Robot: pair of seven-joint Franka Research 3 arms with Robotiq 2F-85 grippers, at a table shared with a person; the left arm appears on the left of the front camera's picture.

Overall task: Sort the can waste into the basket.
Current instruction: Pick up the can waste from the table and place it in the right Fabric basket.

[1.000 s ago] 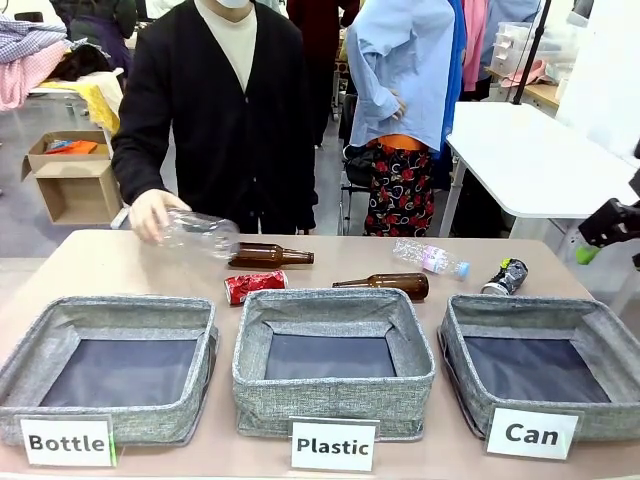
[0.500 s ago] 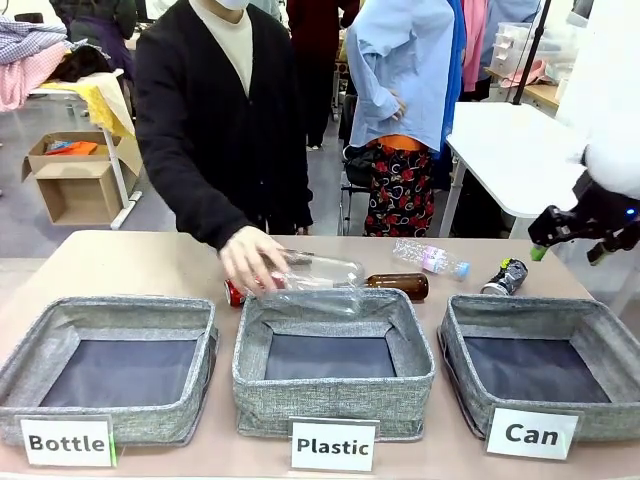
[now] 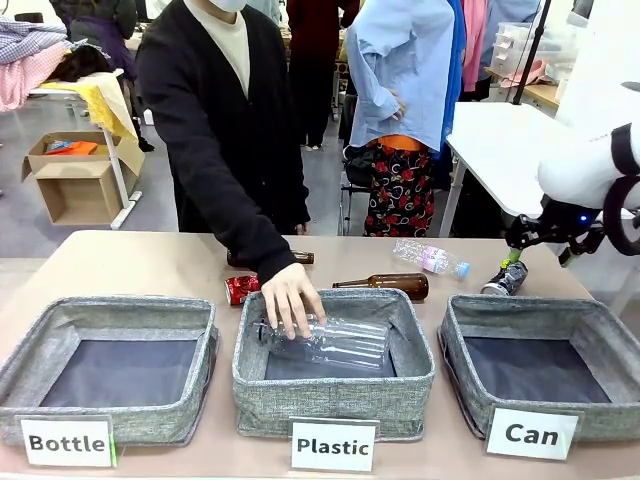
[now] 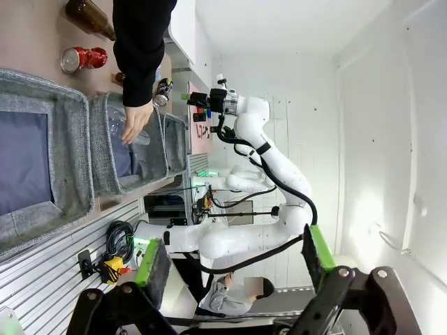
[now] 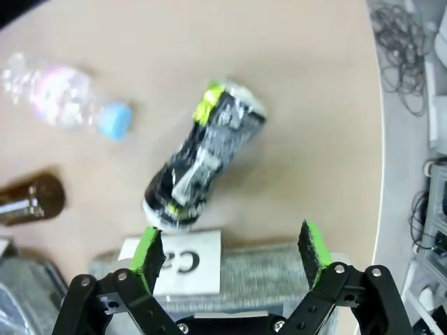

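Right gripper [image 5: 229, 244], my jaws apart and empty, has swung in from the side to hang over the dark can [image 5: 206, 157], lying on its side just beyond the Can basket [image 3: 520, 305]; so I judge the pick comes next; the crushed red can [image 3: 240, 288] lies well apart, by the Plastic basket [image 3: 330, 395].

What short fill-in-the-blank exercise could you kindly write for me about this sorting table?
1. The person's hand holds a clear plastic bottle inside the bin signed ____.
2. The basket in front of the dark can bears a sign reading ____.
3. The right end effector, near the dark can, has its jaws ____.
4. The crushed can is coloured ____.

Missing words: Plastic; Can; open; red.
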